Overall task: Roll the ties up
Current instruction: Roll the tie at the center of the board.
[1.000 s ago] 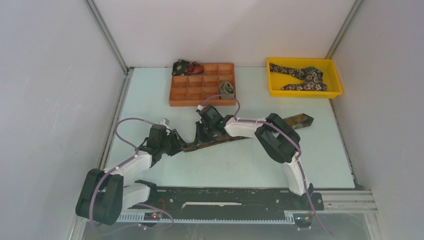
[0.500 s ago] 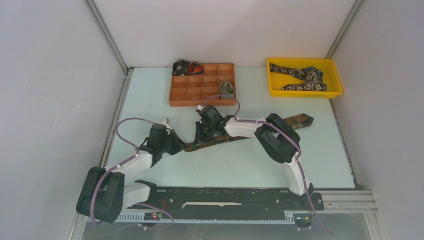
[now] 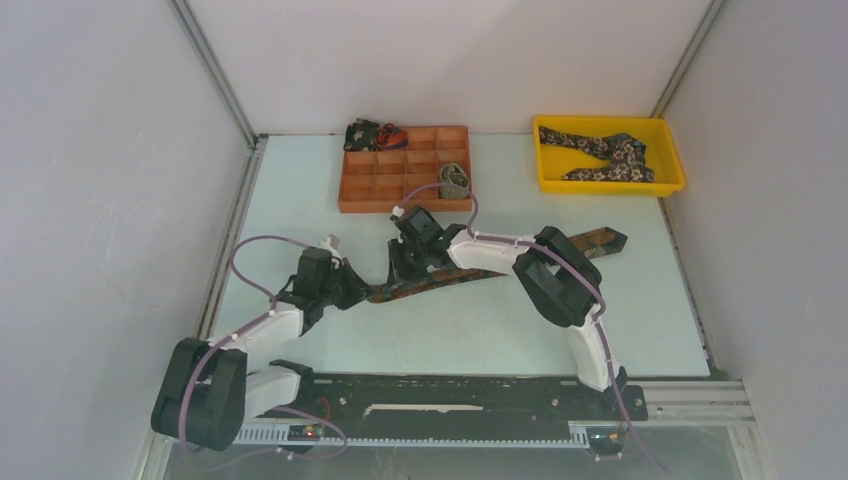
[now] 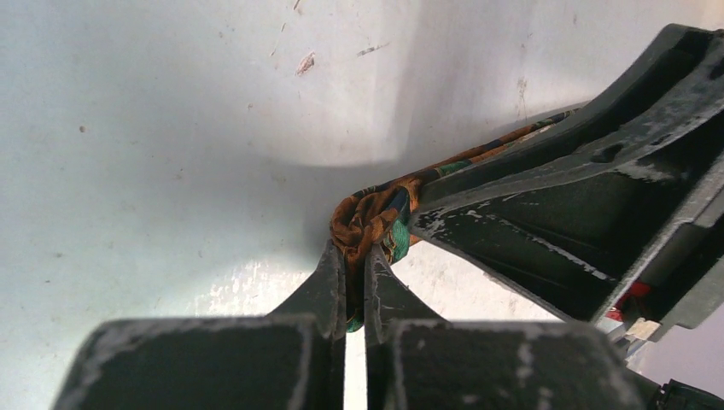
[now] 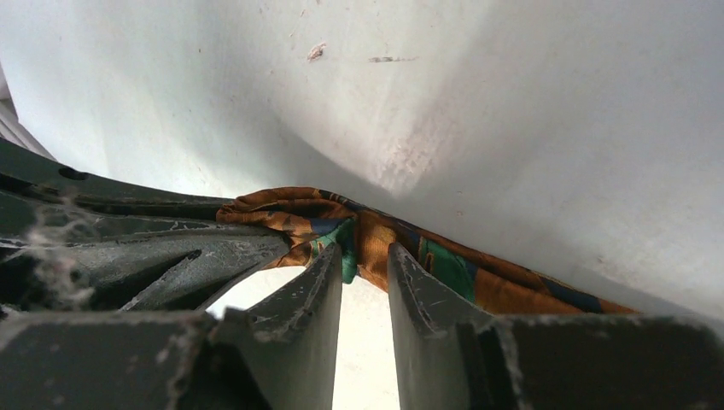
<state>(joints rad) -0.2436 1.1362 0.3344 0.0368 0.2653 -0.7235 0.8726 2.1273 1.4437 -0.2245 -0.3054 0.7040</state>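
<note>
- Rust-patterned tie (image 3: pixel 598 241) lies diagonally on the table (image 3: pixel 450 330). Its wide pointed end is toward the yellow tray (image 3: pixel 672 160); its narrow end is bunched into a small fold between the two grippers.
- Left gripper (image 4: pixel 353 256): jaws almost together, pinching the bunched fold.
- Right gripper (image 5: pixel 365 256): jaws a narrow gap apart, fabric not yet clamped between the tips, just beside the left gripper.
- Orange compartment box (image 3: pixel 372 190), far side of table: olive rolled tie (image 3: pixel 455 179) in a right-column compartment. Dark floral roll (image 3: pixel 361 135) at the far-left corner; inside or on the rim, cannot tell.
- Yellow tray holds an unrolled dark floral tie (image 3: pixel 600 152).
</note>
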